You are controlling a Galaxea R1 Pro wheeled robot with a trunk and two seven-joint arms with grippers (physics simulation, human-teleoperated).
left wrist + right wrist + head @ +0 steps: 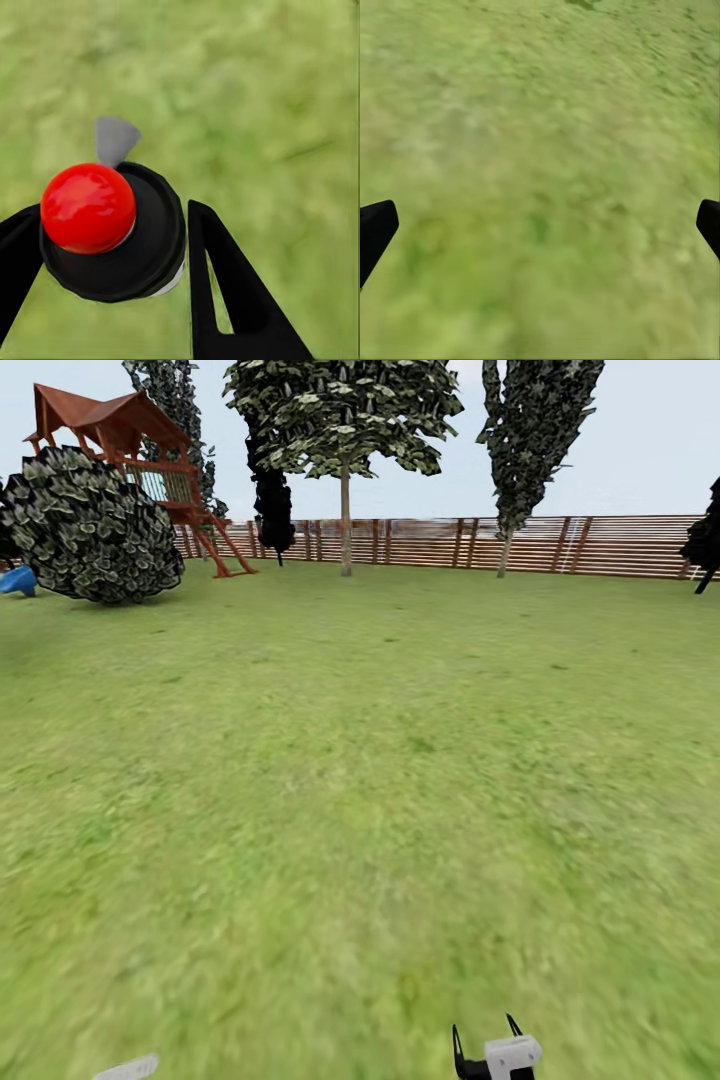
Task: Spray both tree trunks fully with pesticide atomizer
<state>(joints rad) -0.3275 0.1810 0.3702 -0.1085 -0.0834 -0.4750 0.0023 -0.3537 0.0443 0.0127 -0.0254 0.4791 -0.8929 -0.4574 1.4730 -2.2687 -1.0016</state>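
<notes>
In the left wrist view the pesticide atomizer (112, 232), a black bottle with a round red tip, sits between the two black fingers of my left gripper (112, 259), which is shut on it above grass. My right gripper (485, 1032) pokes up at the lower edge of the head view. Its fingers stand wide apart over bare lawn, and the right gripper (540, 229) holds nothing. Far across the garden stands a tree (340, 410) with a bare straight tree trunk (345, 525). A second, narrower leafy tree (535, 430) rises to its right by the fence.
A slatted reddish-brown fence (600, 545) closes the far side. At far left are a wooden playhouse (110, 430), a big round bush (90, 525) and a bit of blue slide (15, 580). Near-black narrow trees (272, 500) stand by the fence. Open lawn (360, 780) lies between.
</notes>
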